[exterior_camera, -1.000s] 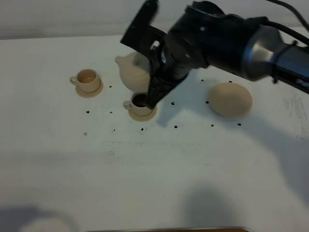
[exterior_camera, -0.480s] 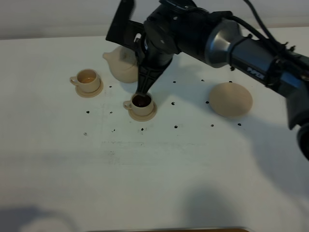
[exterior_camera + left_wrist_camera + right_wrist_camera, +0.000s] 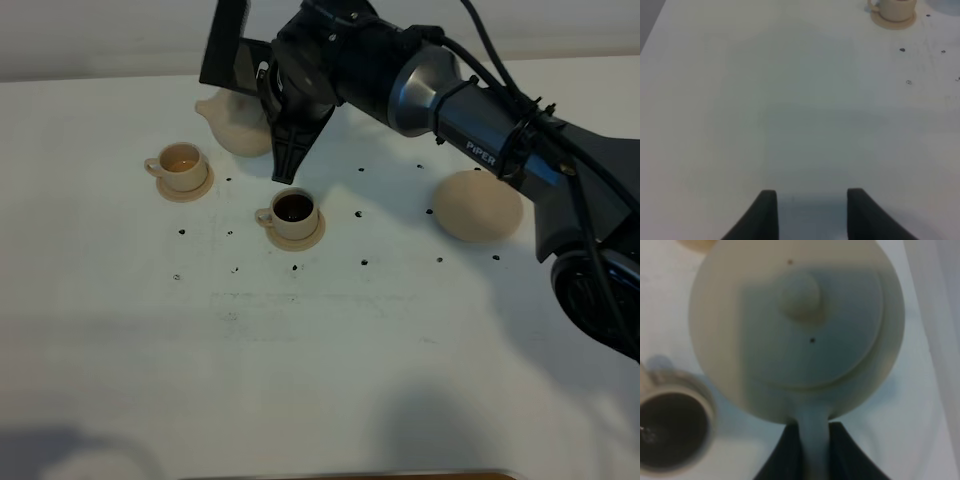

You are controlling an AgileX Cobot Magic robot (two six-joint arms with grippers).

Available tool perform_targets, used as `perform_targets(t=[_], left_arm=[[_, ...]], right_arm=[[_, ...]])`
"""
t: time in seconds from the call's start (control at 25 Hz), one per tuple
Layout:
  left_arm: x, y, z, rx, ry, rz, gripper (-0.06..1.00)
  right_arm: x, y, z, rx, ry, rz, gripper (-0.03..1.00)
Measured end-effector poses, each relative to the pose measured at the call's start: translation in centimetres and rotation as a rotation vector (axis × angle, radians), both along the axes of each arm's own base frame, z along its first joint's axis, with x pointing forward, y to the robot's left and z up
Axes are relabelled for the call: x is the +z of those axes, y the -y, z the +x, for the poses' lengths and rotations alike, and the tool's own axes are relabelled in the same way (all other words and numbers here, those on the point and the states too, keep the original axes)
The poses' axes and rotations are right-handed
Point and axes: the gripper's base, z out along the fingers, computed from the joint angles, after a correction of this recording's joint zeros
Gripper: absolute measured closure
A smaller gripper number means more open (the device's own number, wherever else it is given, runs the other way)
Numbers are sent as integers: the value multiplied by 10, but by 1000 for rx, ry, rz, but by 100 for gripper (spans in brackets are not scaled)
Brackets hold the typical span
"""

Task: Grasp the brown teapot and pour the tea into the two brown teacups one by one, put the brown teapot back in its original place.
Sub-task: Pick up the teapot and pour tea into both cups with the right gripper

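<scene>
My right gripper (image 3: 272,125) reaches across from the right and is shut on the loop handle of the brown teapot (image 3: 232,125). It holds the teapot above the table, behind and between the two cups. In the right wrist view the fingers (image 3: 785,450) clamp the handle of the teapot (image 3: 800,325), whose lid is on. The middle teacup (image 3: 293,212) on its saucer holds dark tea and also shows in the right wrist view (image 3: 672,427). The left teacup (image 3: 182,165) looks pale inside. The wide saucer (image 3: 478,205) lies at the right. My left gripper (image 3: 810,210) is open and empty over bare table.
Small dark specks (image 3: 363,262) dot the white table around the cups. The left teacup on its saucer (image 3: 895,10) sits far ahead of my left gripper. The right arm's black body (image 3: 450,85) spans the back right of the table.
My right gripper has carried the teapot left and back, off the middle teacup and toward the left one. The middle teacup now stands uncovered with dark tea in it.
</scene>
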Motion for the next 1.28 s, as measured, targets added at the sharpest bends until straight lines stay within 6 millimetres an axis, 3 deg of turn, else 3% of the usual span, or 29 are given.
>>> perform_targets(t=[0.28,0.92,1.28], left_arm=[[0,0,0,0,0,0,63],[0,0,0,0,0,0,63],[0,0,0,0,0,0,63]], right_arm=[[-17,-1,5,12,5,-50,86],[-13,-13,8,81,134,-32,86],[-42,-24,10,123,144,-80,86]])
